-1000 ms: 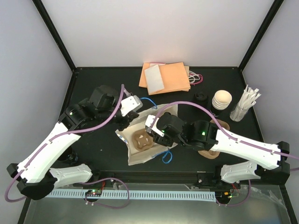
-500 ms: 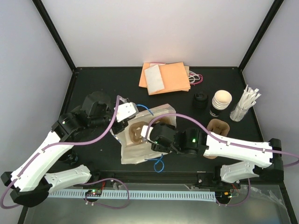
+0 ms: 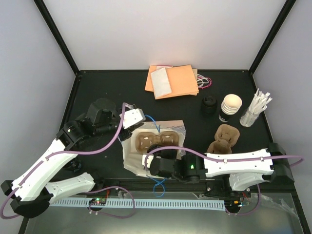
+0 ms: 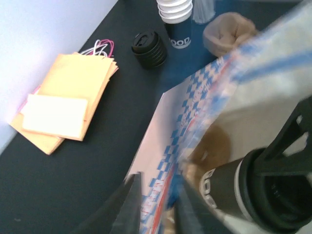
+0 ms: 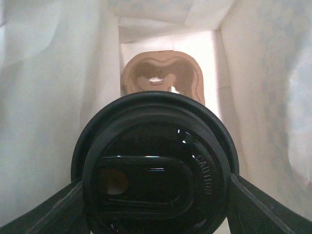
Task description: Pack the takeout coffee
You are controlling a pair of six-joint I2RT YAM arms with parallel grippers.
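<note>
Your right gripper point(image 5: 156, 195) is clenched on the takeout coffee point(image 5: 155, 163), one finger on each side of its round black lid. The cup is held tilted in the air inside the mouth of the white bag point(image 3: 130, 156), lid towards the wrist camera. Beyond it, at the bag's closed end, you can see a brown cup carrier point(image 5: 161, 66) lying on the bottom.

Your left gripper point(image 4: 156, 187) sits at the bag's far rim. Its fingers are close together with a strip of the blue-checked paper between them, so it reads as pinching the rim (the view is blurred there, so take that with some care). From that wrist you can also see the dark cup body and lid low on the right.

The bag stands upright on the black bench point(image 3: 105, 83), between the two arms. A second cup carrier point(image 3: 225, 136) lies to its right, well apart. Further back stand a stack of cups point(image 3: 230, 107) and some orange paper bags point(image 3: 178, 80).
</note>
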